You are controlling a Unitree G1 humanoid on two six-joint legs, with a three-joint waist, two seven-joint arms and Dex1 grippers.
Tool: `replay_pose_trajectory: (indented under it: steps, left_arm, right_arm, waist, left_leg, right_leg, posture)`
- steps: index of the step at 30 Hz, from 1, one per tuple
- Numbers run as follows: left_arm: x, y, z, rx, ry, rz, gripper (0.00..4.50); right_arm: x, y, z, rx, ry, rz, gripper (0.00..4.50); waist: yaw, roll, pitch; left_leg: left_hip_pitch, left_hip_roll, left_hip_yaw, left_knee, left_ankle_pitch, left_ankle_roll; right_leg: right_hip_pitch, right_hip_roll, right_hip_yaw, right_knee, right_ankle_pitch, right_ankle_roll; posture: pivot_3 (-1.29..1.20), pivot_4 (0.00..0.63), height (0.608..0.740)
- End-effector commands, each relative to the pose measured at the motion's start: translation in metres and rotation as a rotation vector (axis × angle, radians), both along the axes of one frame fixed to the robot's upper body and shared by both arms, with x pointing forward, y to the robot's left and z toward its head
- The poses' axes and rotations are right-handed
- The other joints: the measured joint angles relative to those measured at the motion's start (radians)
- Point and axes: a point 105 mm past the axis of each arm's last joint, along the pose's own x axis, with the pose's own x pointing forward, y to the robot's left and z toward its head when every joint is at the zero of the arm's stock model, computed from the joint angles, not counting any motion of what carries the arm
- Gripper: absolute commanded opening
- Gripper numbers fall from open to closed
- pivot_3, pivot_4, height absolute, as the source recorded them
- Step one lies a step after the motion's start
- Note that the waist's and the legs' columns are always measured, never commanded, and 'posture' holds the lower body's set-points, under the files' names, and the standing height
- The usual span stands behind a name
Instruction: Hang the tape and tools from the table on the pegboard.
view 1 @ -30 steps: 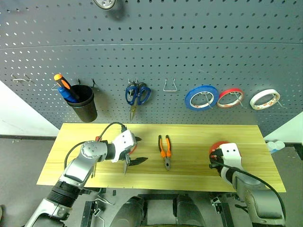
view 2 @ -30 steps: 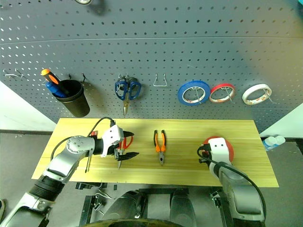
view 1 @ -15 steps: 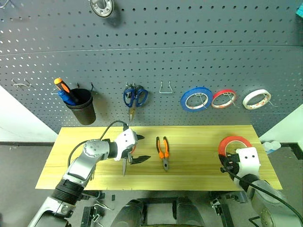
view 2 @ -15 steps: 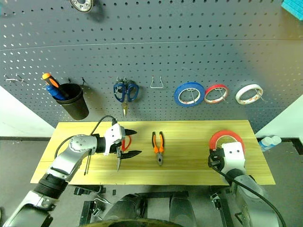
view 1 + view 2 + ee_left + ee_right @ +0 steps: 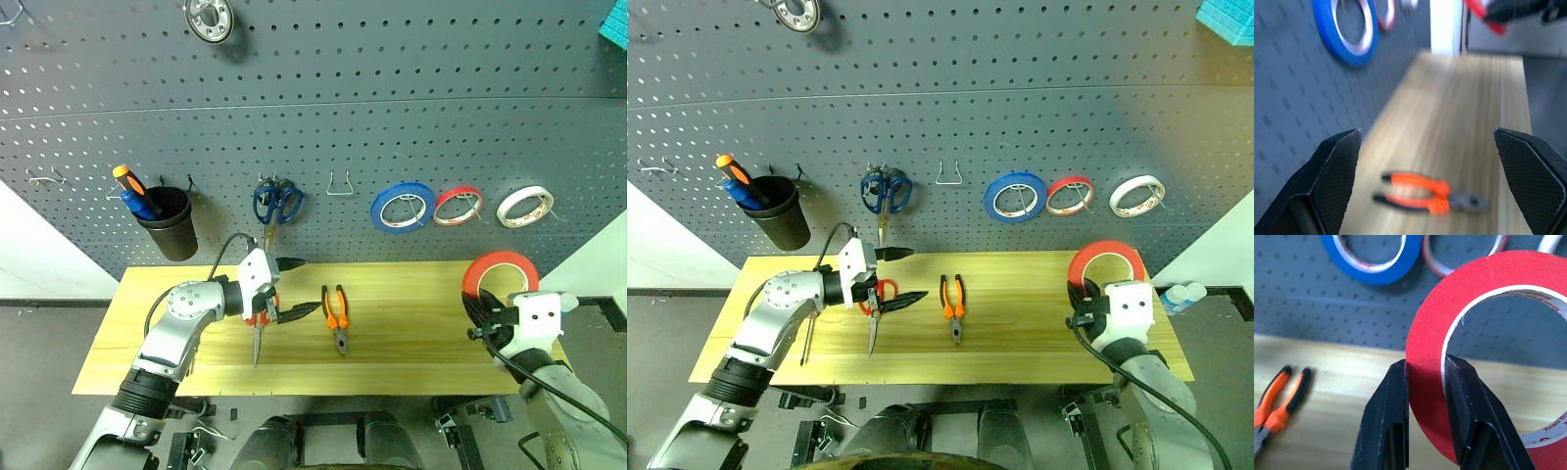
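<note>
The red tape roll (image 5: pixel 1484 328) was up off the tabletop (image 5: pixel 411 338), pinched upright in the right gripper (image 5: pixel 1425 382), jaws clamped on the roll's wall, one finger inside the ring and one outside. The pliers (image 5: pixel 336 315) lay mid-tabletop. The red-handled scissors (image 5: pixel 877 311) sat just beside the left gripper (image 5: pixel 292 287), whose jaws stood wide open. A thin screwdriver (image 5: pixel 807 337) lay near the tabletop's left end, partly hidden by the arm. Behind, the dark grey pegboard (image 5: pixel 392 108) carried blue scissors (image 5: pixel 276 201), a black cup (image 5: pixel 168 223) with screwdrivers, and blue, red and white tape rolls. Grey floor showed below.
</note>
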Motion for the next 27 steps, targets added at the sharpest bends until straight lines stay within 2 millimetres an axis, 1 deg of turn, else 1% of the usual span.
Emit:
replay_pose_trajectory:
  steps: [1, 5, 9, 13, 21, 27]
  left_arm:
    - [-0.003, 0.001, 0.015, -0.058, -0.061, -0.013, 4.5]
    - [-0.004, 0.0, 0.013, -0.055, -0.061, -0.019, 4.5]
    - [-0.005, 0.001, 0.011, -0.045, -0.058, -0.021, 4.5]
    - [-0.005, 0.001, 0.011, -0.041, -0.056, -0.019, 4.5]
    - [-0.007, 0.001, 0.008, -0.027, -0.054, -0.01, 4.5]
    - [-0.01, 0.004, 0.009, -0.012, -0.052, 0.002, 4.5]
  right_arm:
    - [0.003, -0.006, 0.029, -0.006, -0.14, -0.025, 0.67]
    - [0.004, -0.002, 0.049, 0.009, -0.245, -0.001, 0.67]
    - [0.008, 0.007, 0.059, 0.014, -0.295, 0.039, 0.67]
    - [0.015, 0.016, 0.063, 0.025, -0.317, 0.071, 0.67]
    - [0.041, 0.039, 0.068, 0.051, -0.348, 0.15, 0.67]
    - [0.052, 0.046, 0.059, 0.061, -0.328, 0.176, 0.67]
  waist:
    - [0.0, 0.001, -0.005]
    - [0.0, 0.001, -0.006]
    - [0.0, 0.001, -0.006]
    - [0.0, 0.001, -0.006]
    - [0.001, 0.001, -0.006]
    - [0.003, 0.001, -0.006]
  left_leg:
    - [0.0, 0.0, 0.0, 0.0, 0.0, 0.0]
    - [0.002, 0.001, 0.0, 0.0, 0.0, 0.0]
    - [0.006, 0.002, 0.001, 0.0, 0.0, 0.001]
    - [0.012, 0.002, 0.002, -0.002, -0.003, 0.004]
    - [0.013, 0.003, 0.003, -0.002, -0.003, 0.004]
    - [0.012, 0.003, 0.002, -0.002, -0.003, 0.004]
  right_leg:
    - [0.0, 0.0, 0.0, 0.0, 0.0, 0.0]
    - [0.002, 0.001, 0.001, 0.0, 0.0, -0.001]
    - [0.004, 0.002, 0.002, 0.0, 0.001, -0.001]
    - [0.009, 0.003, 0.003, -0.001, 0.001, -0.001]
    - [0.01, 0.004, 0.003, -0.001, 0.001, -0.001]
    - [0.009, 0.004, 0.003, -0.001, 0.001, -0.001]
  posture:
    - [-0.06, 0.06, 0.72]
    - [-0.06, 0.061, 0.72]
    - [-0.05, 0.065, 0.72]
    - [-0.04, 0.068, 0.72]
    - [-0.03, 0.074, 0.72]
    - [-0.01, 0.082, 0.72]
